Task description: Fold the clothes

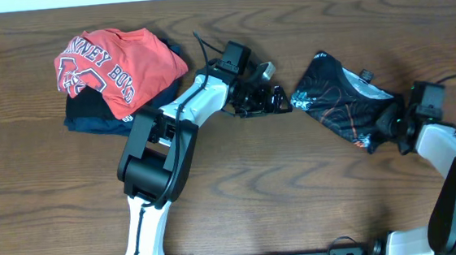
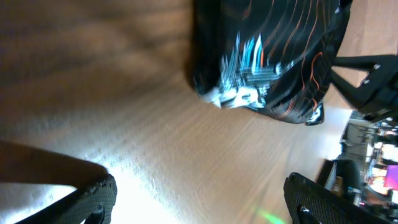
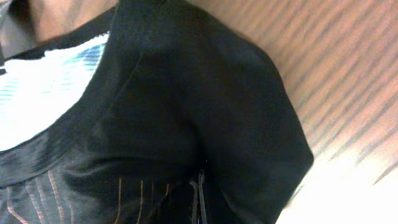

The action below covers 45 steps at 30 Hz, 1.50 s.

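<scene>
On the right half of the wooden table, the black jersey, bunched into a compact bundle. Long axis on a diagonal, from the far left corner down toward the near right. Left end, with teal and white print, pointed at the left gripper; near right end at the right gripper. Left gripper just beside that printed end but apart from it, fingers spread wide with only bare wood between. Right gripper pinched shut on the near right edge of the black jersey; in the right wrist view, dark cloth across almost the whole frame, fingertips hidden. Well away at far left, a red T-shirt heaped on a navy garment.
</scene>
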Motion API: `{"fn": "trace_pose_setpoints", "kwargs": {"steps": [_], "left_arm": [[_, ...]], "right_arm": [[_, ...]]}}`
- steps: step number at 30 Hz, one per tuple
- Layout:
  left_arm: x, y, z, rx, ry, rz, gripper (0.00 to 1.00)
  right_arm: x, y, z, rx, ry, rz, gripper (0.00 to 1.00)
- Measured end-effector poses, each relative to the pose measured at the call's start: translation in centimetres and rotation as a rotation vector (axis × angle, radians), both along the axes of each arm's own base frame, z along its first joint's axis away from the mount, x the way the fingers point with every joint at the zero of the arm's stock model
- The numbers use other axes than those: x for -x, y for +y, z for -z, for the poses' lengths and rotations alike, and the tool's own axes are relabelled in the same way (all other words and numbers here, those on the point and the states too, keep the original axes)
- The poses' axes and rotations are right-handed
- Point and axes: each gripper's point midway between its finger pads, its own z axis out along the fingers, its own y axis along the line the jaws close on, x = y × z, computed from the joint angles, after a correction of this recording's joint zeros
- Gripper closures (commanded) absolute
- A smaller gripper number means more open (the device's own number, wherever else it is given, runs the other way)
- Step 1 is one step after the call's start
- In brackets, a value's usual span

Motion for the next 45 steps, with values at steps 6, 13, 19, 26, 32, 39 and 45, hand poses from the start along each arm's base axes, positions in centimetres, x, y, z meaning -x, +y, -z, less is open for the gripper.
{"fn": "trace_pose_setpoints", "kwargs": {"steps": [6, 13, 19, 26, 32, 39, 45], "left_arm": [[-1.9, -0.6, -0.2, 0.018, -0.133, 0.007, 0.1], [-2.1, -0.8, 0.1, -0.006, -0.202, 0.037, 0.09], [-1.8, -0.8, 0.3, -0.017, -0.212, 0.056, 0.09], [-1.3, 0.2, 0.4, -0.044, -0.172, 0.062, 0.09], [-0.9, 1.8, 0.4, -0.066, -0.114, 0.046, 0.09], [-1.0, 2.2, 0.4, -0.059, -0.115, 0.053, 0.09], [-1.2, 1.9, 0.2, -0.048, -0.13, 0.057, 0.08]], "right_arm": [[-4.1, 2.7, -4.2, -0.116, -0.144, -0.236, 0.99], [-3.9, 6.1, -5.6, -0.251, -0.17, -0.387, 0.99], [-3.1, 9.4, -3.6, -0.205, -0.108, -0.477, 0.99], [-4.4, 11.2, 0.4, -0.114, -0.113, -0.517, 0.99], [-3.0, 12.2, 0.9, -0.159, 0.003, -0.522, 0.99], [4.9, 12.6, 0.4, -0.164, 0.27, -0.519, 0.99], [7.6, 8.5, -1.1, 0.073, 0.331, -0.45, 0.99]]}}
